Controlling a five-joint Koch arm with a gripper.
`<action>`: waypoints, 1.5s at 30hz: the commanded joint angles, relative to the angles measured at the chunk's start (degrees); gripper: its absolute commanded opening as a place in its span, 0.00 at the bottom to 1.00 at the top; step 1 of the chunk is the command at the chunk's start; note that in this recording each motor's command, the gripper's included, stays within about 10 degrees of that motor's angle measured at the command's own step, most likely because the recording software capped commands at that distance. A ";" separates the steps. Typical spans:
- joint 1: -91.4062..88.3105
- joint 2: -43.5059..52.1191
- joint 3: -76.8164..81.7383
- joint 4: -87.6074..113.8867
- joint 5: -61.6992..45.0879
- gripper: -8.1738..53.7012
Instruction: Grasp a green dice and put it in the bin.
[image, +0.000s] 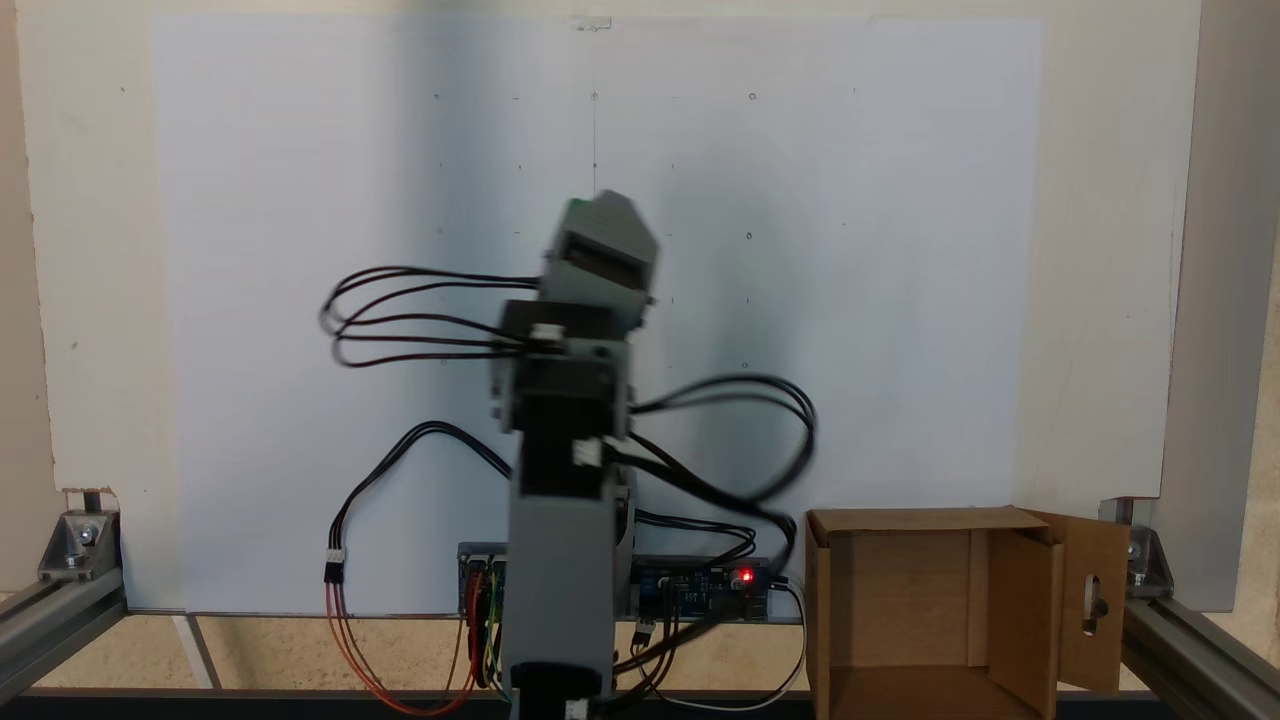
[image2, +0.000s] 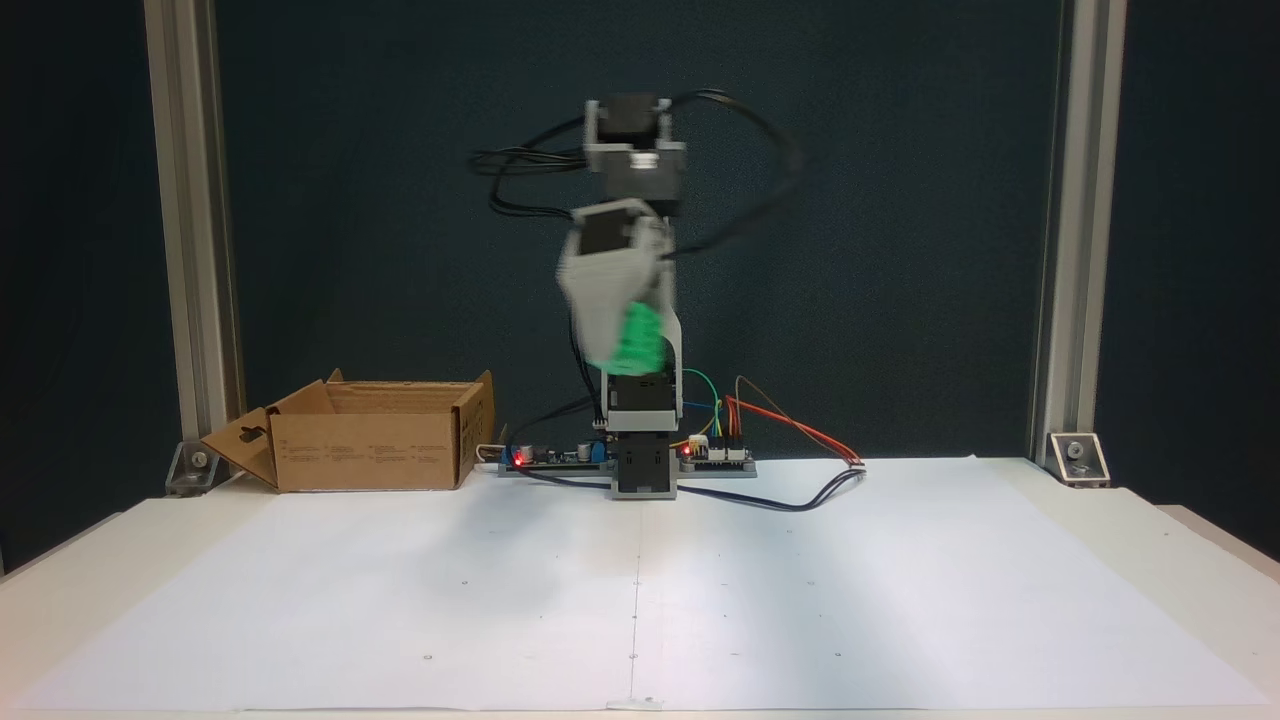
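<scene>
A fixed view shows the jaws (image2: 625, 345) pinching the green dice (image2: 640, 340) — blurred, raised.

The arm (image2: 640, 300) stands tall at the middle of the table's back edge. Its top part bends over and points down. The gripper (image2: 630, 345) hangs high above the table, blurry, with something green held between its jaws.

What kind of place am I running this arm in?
Most likely a lab or hobby test rig, not a home: aluminium frame posts bracketed to the table, a white sheet marked with small dots as the work surface, and bare circuit boards wired at the arm's base.
</scene>
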 joint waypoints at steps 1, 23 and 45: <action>8.44 3.34 -1.67 -0.09 -6.77 0.32; 95.89 -13.27 -7.12 -19.07 -44.37 0.32; 99.05 -24.43 -2.99 -18.72 -51.15 0.72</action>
